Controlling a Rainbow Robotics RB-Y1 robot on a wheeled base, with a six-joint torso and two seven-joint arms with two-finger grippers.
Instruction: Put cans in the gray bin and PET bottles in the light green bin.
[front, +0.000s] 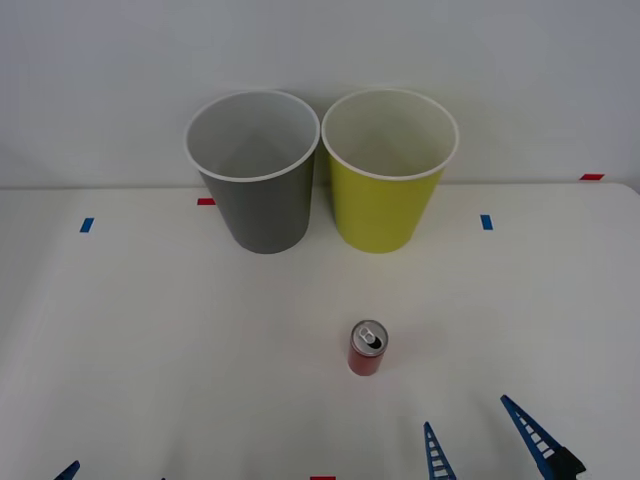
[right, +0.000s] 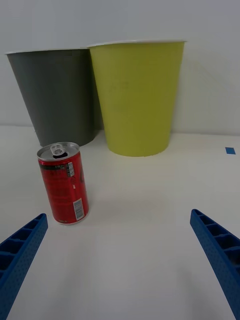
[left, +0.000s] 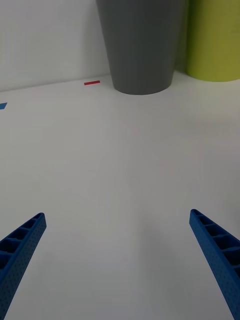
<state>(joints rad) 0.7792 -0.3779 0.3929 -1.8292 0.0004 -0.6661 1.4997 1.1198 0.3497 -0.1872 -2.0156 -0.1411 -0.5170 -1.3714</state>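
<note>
A small red can (front: 367, 348) with a silver top stands upright on the white table, in front of the light green bin (front: 380, 212). The gray bin (front: 262, 215) stands beside it on the left, the two almost touching. My right gripper (front: 480, 447) is open near the table's front edge, to the right of the can and a little nearer. In the right wrist view the can (right: 63, 182) stands just beyond one open finger, ahead of the gray bin (right: 55, 95) and the light green bin (right: 137, 95). My left gripper (front: 115, 476) is open at the front left. PET bottles are out of view.
Small blue (front: 86, 225) and red (front: 205, 201) tape marks dot the table (front: 150, 330). A white wall rises right behind the bins. In the left wrist view bare table lies between the open gripper (left: 117, 216) and the gray bin (left: 142, 45).
</note>
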